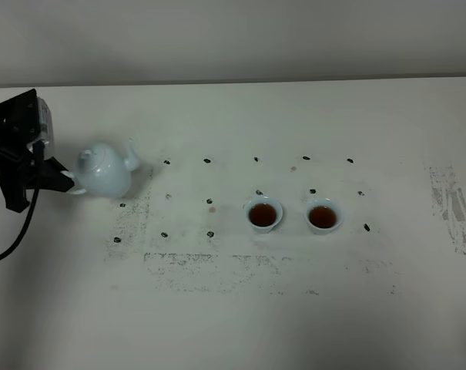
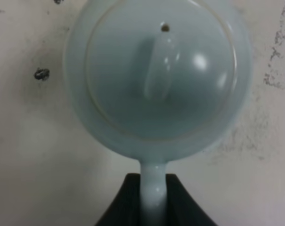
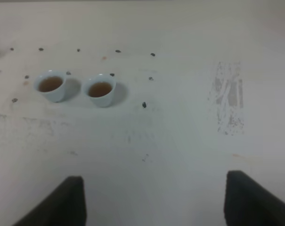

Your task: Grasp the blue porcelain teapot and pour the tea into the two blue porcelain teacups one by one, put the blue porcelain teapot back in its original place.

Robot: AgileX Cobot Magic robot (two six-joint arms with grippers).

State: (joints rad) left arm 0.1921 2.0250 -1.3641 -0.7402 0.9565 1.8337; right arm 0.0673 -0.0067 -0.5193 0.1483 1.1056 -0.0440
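Observation:
The blue porcelain teapot [image 1: 105, 171] is held above the table at the left, lid on, spout toward the right. My left gripper [image 1: 66, 182] is at its handle. In the left wrist view the two black fingers [image 2: 128, 202] press on either side of the pale handle [image 2: 154, 188] below the teapot's body [image 2: 156, 75]. The two blue porcelain teacups [image 1: 263, 214] [image 1: 323, 216] stand side by side at the table's middle, both holding brown tea. They also show in the right wrist view [image 3: 50, 85] [image 3: 100, 90]. My right gripper [image 3: 154, 202] is open, empty, well short of the cups.
The white table [image 1: 233, 308] bears small black dot marks [image 1: 208, 160] in rows around the cups and teapot, and scuffed patches at the right [image 1: 452, 204]. A black cable [image 1: 17, 231] hangs from the left arm.

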